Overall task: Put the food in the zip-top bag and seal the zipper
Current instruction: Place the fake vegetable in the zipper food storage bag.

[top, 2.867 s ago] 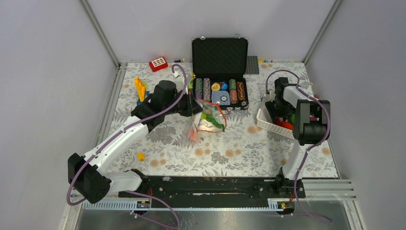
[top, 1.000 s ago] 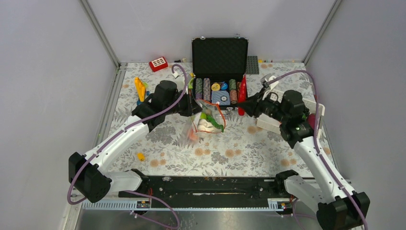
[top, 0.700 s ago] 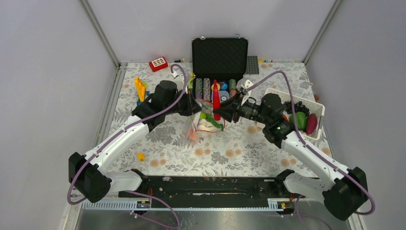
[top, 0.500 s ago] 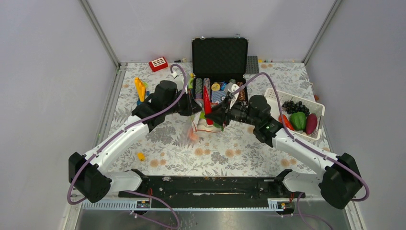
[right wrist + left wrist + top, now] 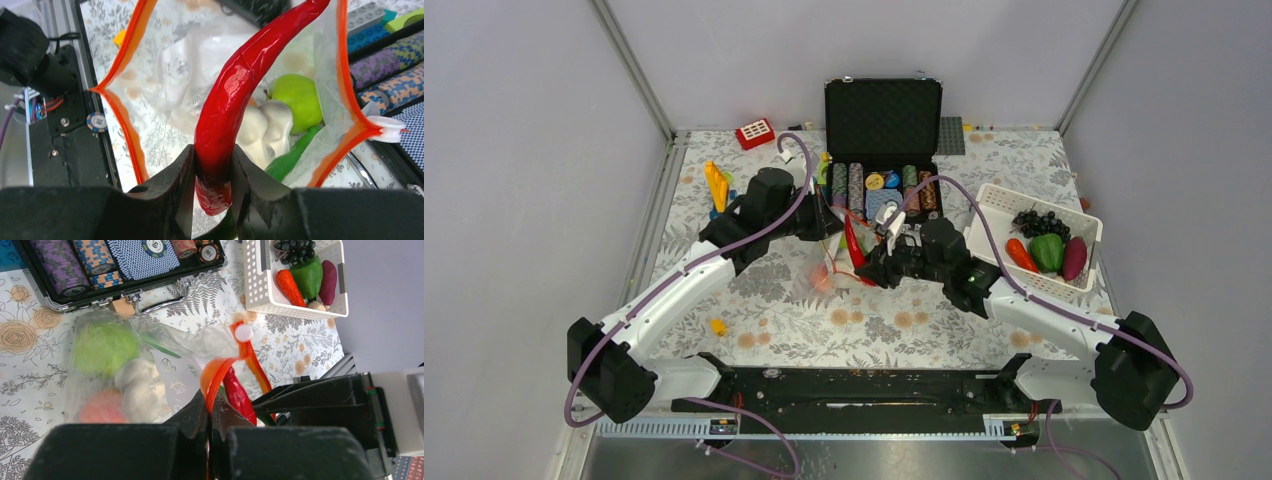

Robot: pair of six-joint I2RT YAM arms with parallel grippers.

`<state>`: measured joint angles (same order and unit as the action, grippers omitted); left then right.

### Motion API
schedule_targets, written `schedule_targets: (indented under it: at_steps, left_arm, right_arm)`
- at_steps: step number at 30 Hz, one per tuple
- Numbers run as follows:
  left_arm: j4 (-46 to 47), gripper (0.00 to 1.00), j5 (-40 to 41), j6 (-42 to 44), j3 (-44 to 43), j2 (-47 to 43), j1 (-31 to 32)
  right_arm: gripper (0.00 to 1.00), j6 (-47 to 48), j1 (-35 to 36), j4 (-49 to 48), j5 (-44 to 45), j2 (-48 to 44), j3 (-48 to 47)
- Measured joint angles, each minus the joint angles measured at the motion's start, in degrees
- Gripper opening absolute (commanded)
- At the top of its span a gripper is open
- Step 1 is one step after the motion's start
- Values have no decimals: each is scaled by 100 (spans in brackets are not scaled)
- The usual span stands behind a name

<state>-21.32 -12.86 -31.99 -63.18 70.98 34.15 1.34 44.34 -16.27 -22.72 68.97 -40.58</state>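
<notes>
The clear zip-top bag point(image 5: 824, 268) lies mid-table, mouth held open. Its orange-red zipper point(image 5: 120, 115) frames the opening; it also shows in the left wrist view point(image 5: 216, 371). My left gripper point(image 5: 210, 412) is shut on the zipper edge and holds it up. My right gripper point(image 5: 212, 175) is shut on a long red chili pepper point(image 5: 240, 85), whose tip pokes into the bag's mouth; the pepper also shows in the top view point(image 5: 852, 240). Inside the bag lie a green apple point(image 5: 299, 95), a white piece point(image 5: 265, 122), a green pod point(image 5: 287, 157) and an orange-red fruit point(image 5: 100, 407).
A white perforated basket point(image 5: 984, 215) at the right holds a carrot point(image 5: 1019, 254), a green pepper point(image 5: 1048, 250), a magenta piece point(image 5: 1075, 257) and dark grapes point(image 5: 1041, 221). An open black case of poker chips point(image 5: 882, 150) stands behind the bag. Toy blocks point(image 5: 716, 185) lie at the left.
My right arm swung left from the basket, carrying the red chili pepper across to the bag's open mouth. My left gripper kept holding the zipper edge.
</notes>
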Motion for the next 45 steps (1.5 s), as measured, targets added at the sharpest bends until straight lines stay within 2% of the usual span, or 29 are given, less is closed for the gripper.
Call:
schedule_targets:
  at_steps: [9,12,20,22,24,26,27,29,30,31,40,45]
  left_arm:
    - [-111,0,87,4,-22,2,2]
    - [-127,0,63,28,-22,2,0]
    - [-48,0,-144,48,-20,2,0]
    - [22,0,-195,46,-15,2,0]
    - [114,0,-260,44,7,2,2]
    - [245,0,-374,26,79,2,2]
    - [251,0,-382,24,87,2,2]
    - [289,0,-404,9,129,2,2]
    - [297,0,-409,0,151,2,2]
    - [302,0,-409,-2,170,2,2]
    - [428,0,-448,-107,195,0,17]
    - [522,0,-424,-111,195,-2,17]
  right_arm:
    - [23,553,90,1200,-17,146,-308]
    - [29,470,103,1637,164,315,-649]
    - [30,-1060,120,2754,1196,1204,-2000]
    - [35,-1451,120,2935,1458,1390,-2170]
    - [46,-1895,127,3095,1749,1486,-2212]
    - [71,-2299,129,3145,1934,1510,-2212]
    - [77,-2479,131,3130,2022,1508,-2210]
    - [82,-2675,131,3012,2114,1491,-2188]
    - [95,-2717,131,2953,2168,1458,-2149]
    - [99,-2721,131,2924,2201,1412,-2116]
    - [100,-2380,136,2942,2439,448,-1808]
    - [100,-1993,144,3366,3193,-302,-1805]
